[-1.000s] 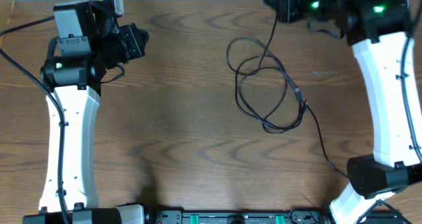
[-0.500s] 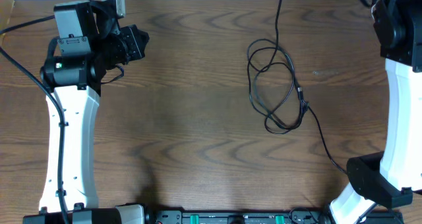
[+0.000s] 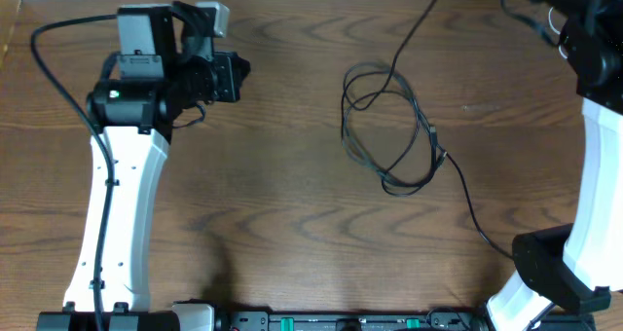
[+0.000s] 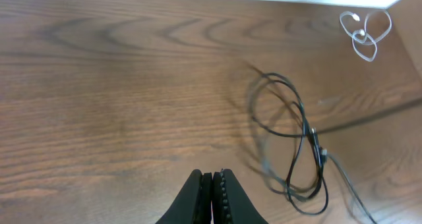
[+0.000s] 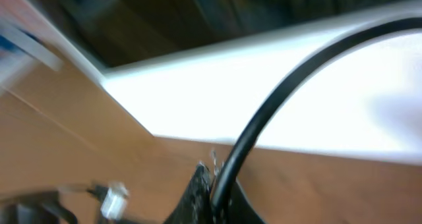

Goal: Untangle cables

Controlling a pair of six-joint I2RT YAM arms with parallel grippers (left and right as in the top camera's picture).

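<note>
Looks like the left arm [image 3: 122, 204] has slid a bit right, and the black cable [image 3: 432, 136] loops have drifted left on the table [image 3: 273, 204]. The right gripper [image 5: 211, 178] is pinched tight on the black cable [image 5: 260, 115], lifting one strand off past the far edge. The left gripper [image 4: 213, 184] is pressed together, holding nothing. The white cable [image 4: 361, 36] sits coiled by the far right corner.

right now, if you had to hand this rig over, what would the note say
Left gripper: shut, empty, over bare table, away from both cords.
Right gripper: shut on the black cable, holding one strand raised toward the far table edge.
Its remainder lies looped mid-table; the white cable sits coiled near the far corner, apart from it.
Done: cords separated. Left: the black loops cross themselves; draw them out straight.
</note>
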